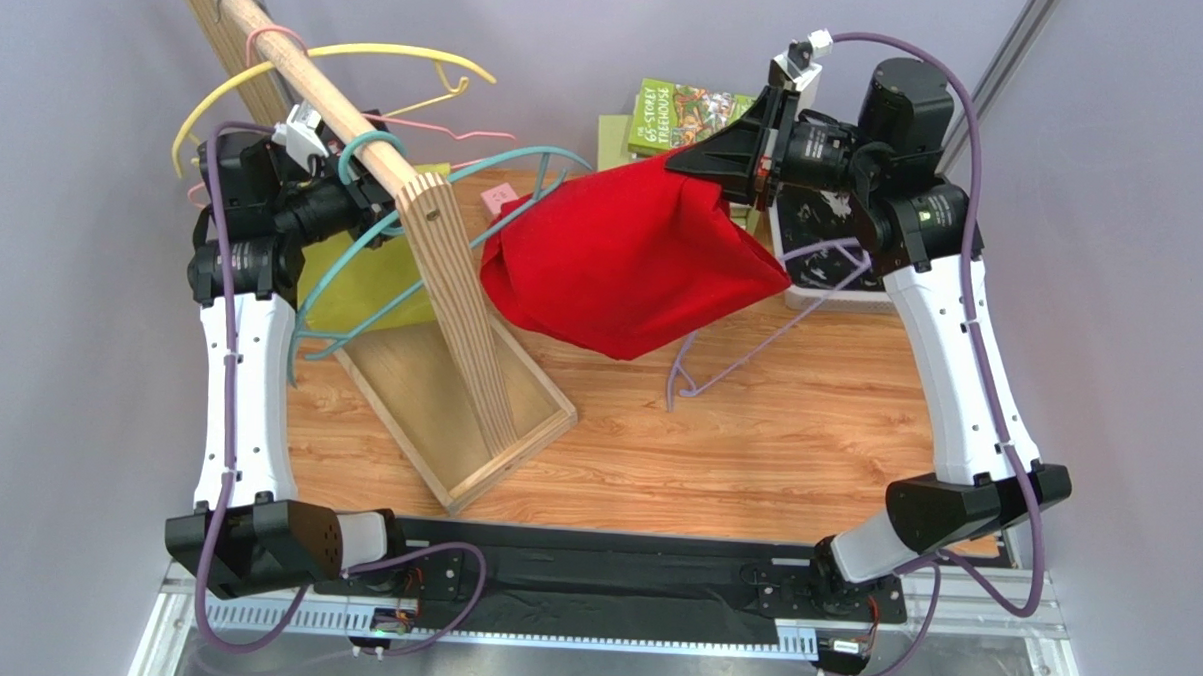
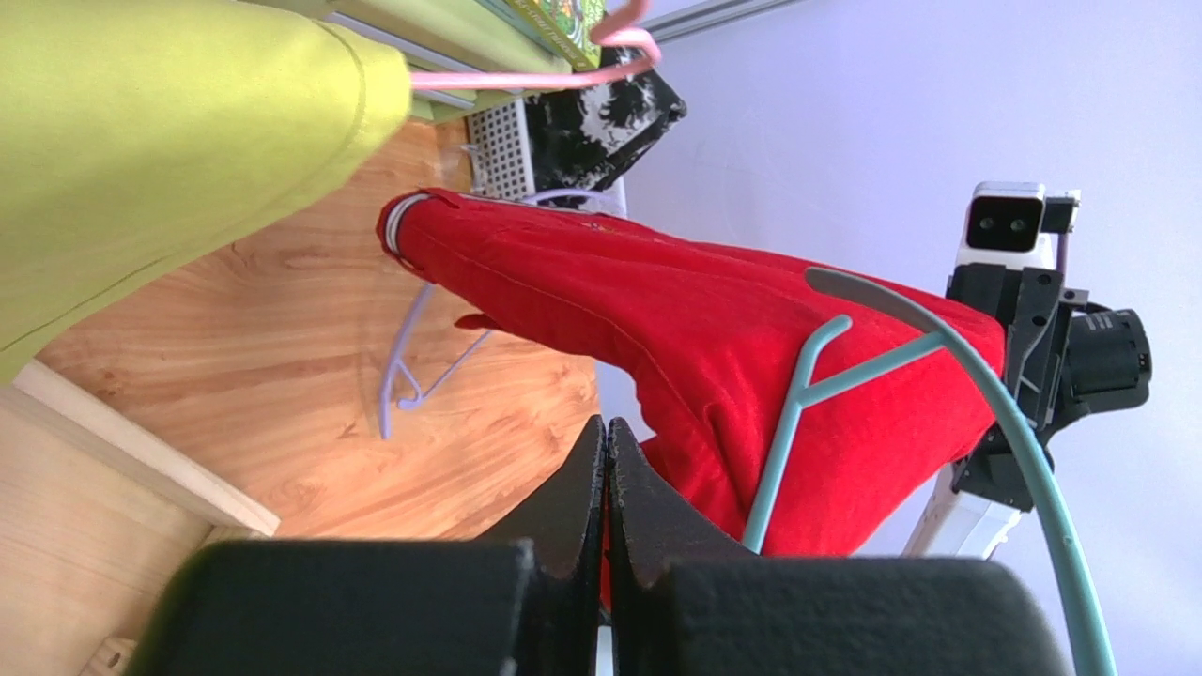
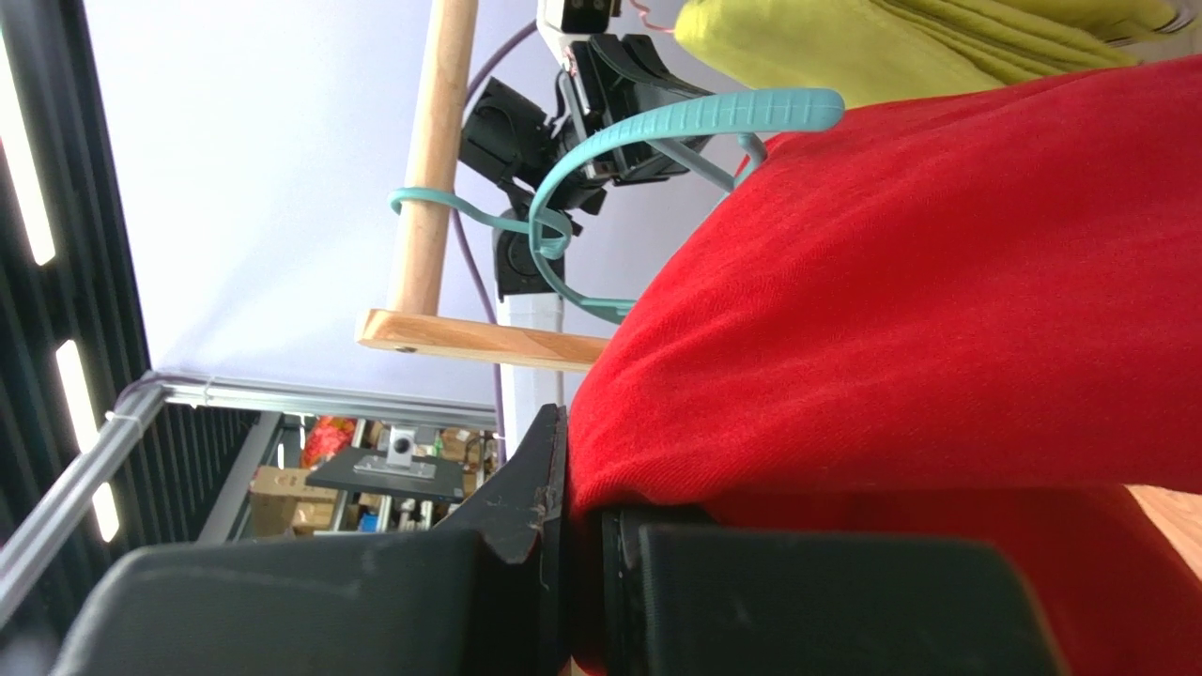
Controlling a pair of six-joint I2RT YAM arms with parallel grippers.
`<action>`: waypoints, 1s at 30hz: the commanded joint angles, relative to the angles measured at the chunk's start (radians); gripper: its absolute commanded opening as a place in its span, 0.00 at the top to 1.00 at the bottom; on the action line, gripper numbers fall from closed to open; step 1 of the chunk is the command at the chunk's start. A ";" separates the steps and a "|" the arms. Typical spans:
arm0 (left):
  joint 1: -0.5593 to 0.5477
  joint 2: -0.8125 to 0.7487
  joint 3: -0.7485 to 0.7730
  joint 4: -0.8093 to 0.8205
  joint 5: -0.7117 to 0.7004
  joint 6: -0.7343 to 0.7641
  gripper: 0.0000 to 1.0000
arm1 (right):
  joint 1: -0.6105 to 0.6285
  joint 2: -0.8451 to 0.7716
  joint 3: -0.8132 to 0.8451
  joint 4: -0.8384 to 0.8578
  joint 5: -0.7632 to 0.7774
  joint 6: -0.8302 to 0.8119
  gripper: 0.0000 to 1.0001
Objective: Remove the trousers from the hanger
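My right gripper [image 3: 572, 465] is clamped on the red trousers [image 3: 917, 282], now off the teal hanger [image 3: 677, 120]. My left gripper [image 2: 604, 451] is closed on the hanger. Pull done, I judge; next I'd carry them away.

Up top, the right gripper's [image 1: 686, 158] fingertips vanish into the red trousers [image 1: 626, 257], and the books [image 1: 688, 113] behind them are half covered. On the right wrist camera the teal hanger [image 3: 677, 120] dives under the red cloth, lower bar hidden, and the boxes [image 3: 289, 493] below the rail are too blurred to read. On the left wrist camera only a corner of the black splattered trousers [image 2: 614, 120] shows, and the green cloth [image 2: 155, 141] runs off the top and left edges.
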 commanded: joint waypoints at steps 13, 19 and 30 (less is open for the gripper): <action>-0.001 -0.144 -0.093 -0.091 -0.090 -0.072 0.99 | -0.239 -0.045 0.195 0.006 0.242 -0.061 1.00; -0.001 -0.169 -0.110 -0.110 -0.096 -0.072 0.99 | -0.371 -0.006 0.286 -0.020 0.392 -0.181 1.00; -0.002 -0.178 -0.139 -0.129 -0.084 -0.045 1.00 | -0.468 0.125 0.298 0.073 0.457 -0.161 1.00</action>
